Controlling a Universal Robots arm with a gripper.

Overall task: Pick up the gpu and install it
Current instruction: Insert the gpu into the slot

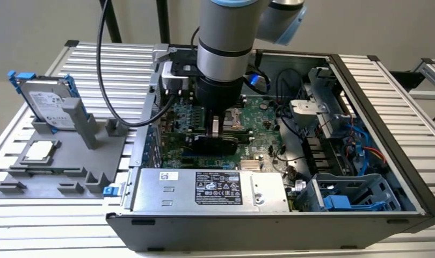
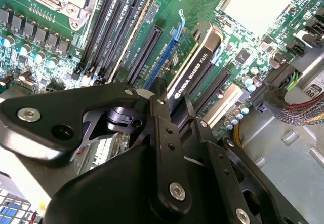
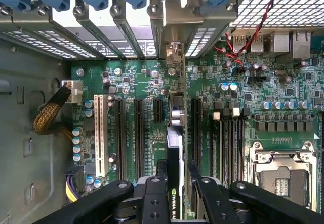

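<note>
- In the exterior view the arm [image 1: 225, 48] reaches straight down into the open case [image 1: 389, 97] at the frame's centre, with the gripper [image 1: 215, 141] low over the motherboard [image 1: 264, 115].
- The gripper's fingers [image 3: 156, 196] are clamped on the gpu [image 3: 174, 158], one on each flat side; in both wrist views the card stands on edge between them.
- In the second wrist view the gpu [image 2: 195, 64] runs up toward the upper right of the frame, its lower edge down among the long black slots [image 2: 147, 49]; whether it is fully seated cannot be told.
- In the first wrist view the card's far end points at the bracket bay [image 3: 172, 26] at the top of the frame, in line with it.
- Room is tight: slots lie just beside the card on both sides, and the memory slots [image 3: 228, 143] and CPU socket [image 3: 283, 176] sit to the right of the frame.
- Lower in the exterior view, the power supply [image 1: 210, 189] sits near the gripper.
- At the exterior view's left, outside the case, a grey fixture [image 1: 60, 161] holds a hard drive [image 1: 49, 102] upright and a CPU chip [image 1: 40, 151] flat, well apart from the arm.
</note>
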